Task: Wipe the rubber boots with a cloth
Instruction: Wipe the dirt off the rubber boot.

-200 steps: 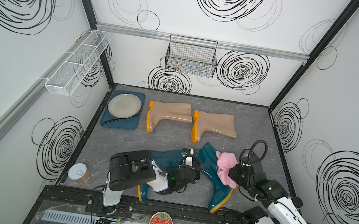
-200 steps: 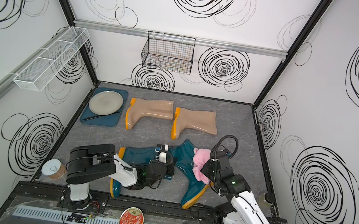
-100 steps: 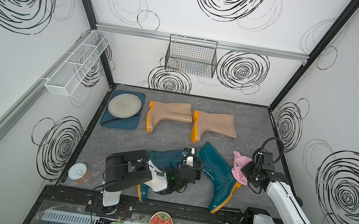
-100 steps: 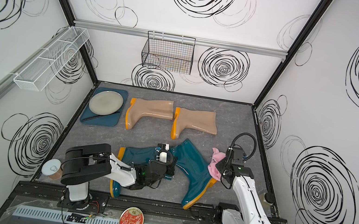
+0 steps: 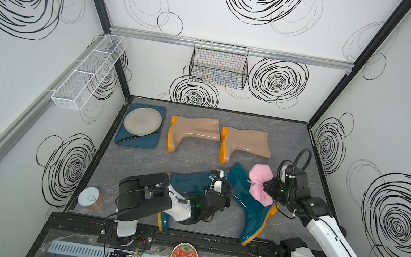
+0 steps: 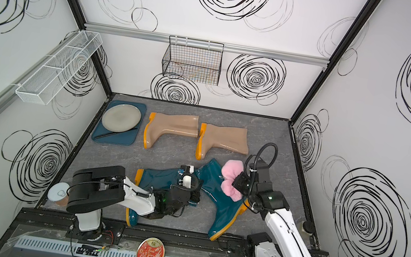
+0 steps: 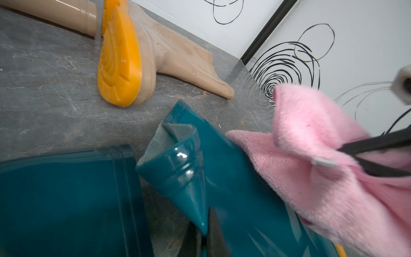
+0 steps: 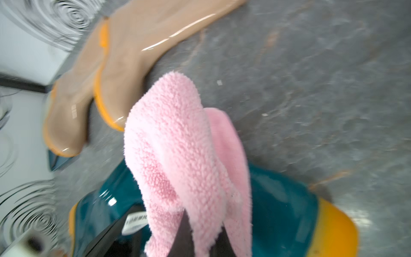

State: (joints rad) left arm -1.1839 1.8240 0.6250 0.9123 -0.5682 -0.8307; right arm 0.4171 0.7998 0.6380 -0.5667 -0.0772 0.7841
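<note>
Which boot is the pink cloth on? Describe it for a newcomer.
On the grey tabletop, two dark teal boots lie along the near edge. It is the teal boot by the right gripper, the only one under the pink cloth.

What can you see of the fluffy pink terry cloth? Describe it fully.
The pink cloth is soft, looped terry, bunched into two drooping lobes with a small white tag. The shut right gripper pinches its middle. It hangs against the side of the glossy dark teal rubber boot lying nearest that arm.
</note>
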